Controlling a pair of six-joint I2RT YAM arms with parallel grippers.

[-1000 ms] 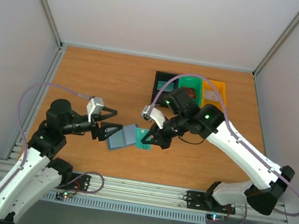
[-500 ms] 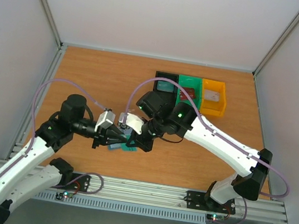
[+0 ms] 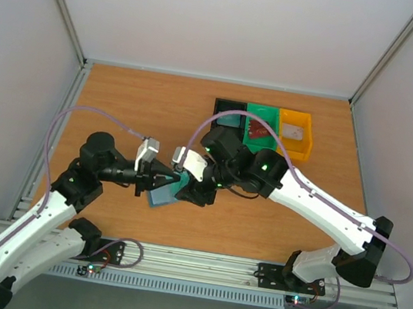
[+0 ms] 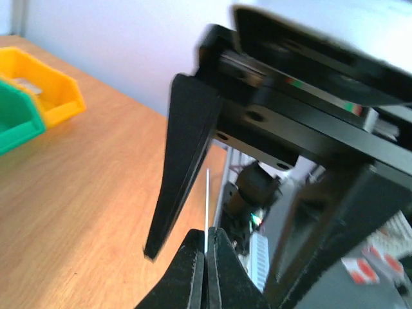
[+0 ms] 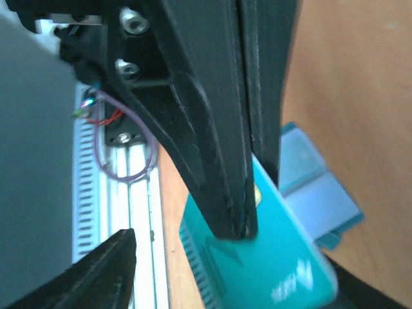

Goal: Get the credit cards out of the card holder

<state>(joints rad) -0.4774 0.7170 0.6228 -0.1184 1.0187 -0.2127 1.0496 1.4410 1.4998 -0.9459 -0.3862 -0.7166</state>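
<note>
My left gripper (image 3: 174, 177) is shut on a teal credit card (image 3: 178, 186) above the near middle of the table. From the left wrist that credit card (image 4: 207, 193) shows edge-on as a thin pale line rising from my clamped left gripper (image 4: 207, 241). The blue-grey card holder (image 3: 159, 196) lies on the table well below and to the left. In the right wrist view the credit card (image 5: 277, 264) is pinched by the left arm's black fingers (image 5: 225, 193), and the card holder (image 5: 312, 183) lies behind it. My right gripper (image 3: 190, 190) stands open around the card, its fingers (image 5: 96, 273) apart from it.
A black bin (image 3: 226, 115), a green bin (image 3: 261, 124) and a yellow bin (image 3: 297, 134) stand in a row at the back right. The yellow bin (image 4: 45, 90) and green bin (image 4: 16, 119) also show from the left wrist. The table's front rail (image 3: 190, 261) runs close below the grippers.
My left gripper came in from the left and shut on the teal card. My right gripper, shut before, has opened beside it.
</note>
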